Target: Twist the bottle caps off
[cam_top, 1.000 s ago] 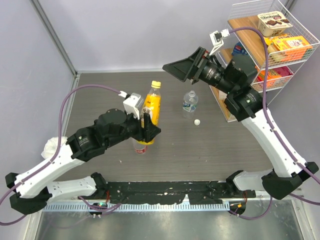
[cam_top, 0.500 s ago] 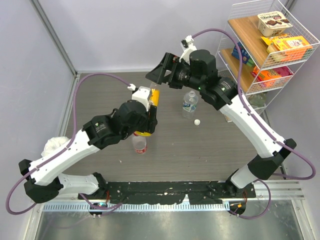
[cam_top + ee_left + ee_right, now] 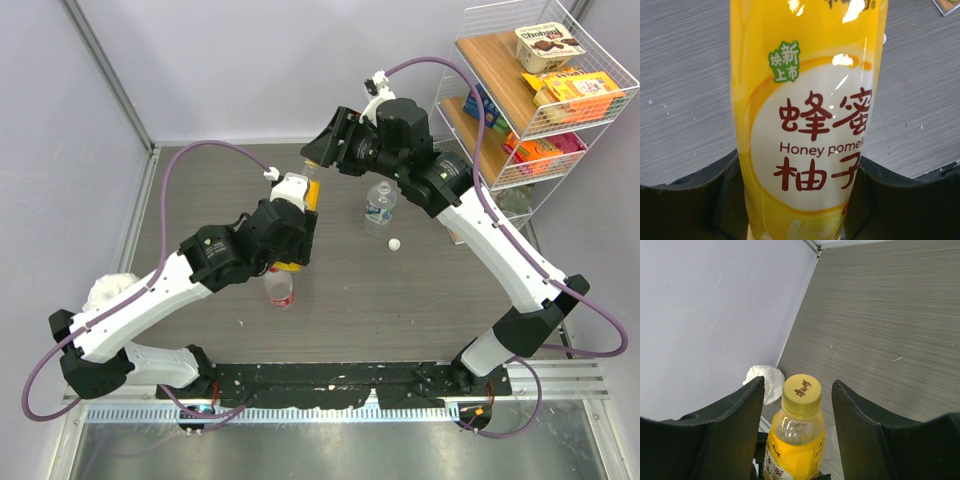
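L pincer (image 3: 797, 200): clenched on the yellow bottle (image 3: 805, 125), one dark finger each side, low on the label. Grip same as a sec ago, but the arm has shifted a bit w/ the bottle.
Red-label bottle (image 3: 281, 288): on the table (image 3: 400, 320) just in front of the L wrist, untouched. From above I can't tell if its cap is on.
Yellow bottle: held cap-end toward the R arm, mostly hidden under both arms in the top view. Can't tell if its base rests on the table.
Yellow cap (image 3: 801, 392): still on the neck, sitting between the R fingers.
R pincer (image 3: 799, 386): big change. A sec ago it was over by the wire shelf (image 3: 530, 90) w/ jaws wide. Now it's swung across over the bottle top, jaws drawing in. A gap still shows on both sides of the cap, so it's released, not gripping yet.
Meaning: I reckon the approach is done. Next is to close on the cap & twist while L holds the body steady.
Blue-label bottle (image 3: 379, 208): stands near the R pincer, to its right, hasn't moved.
White cap (image 3: 396, 244): loose on the table just beside that bottle. Looks like that one's done.
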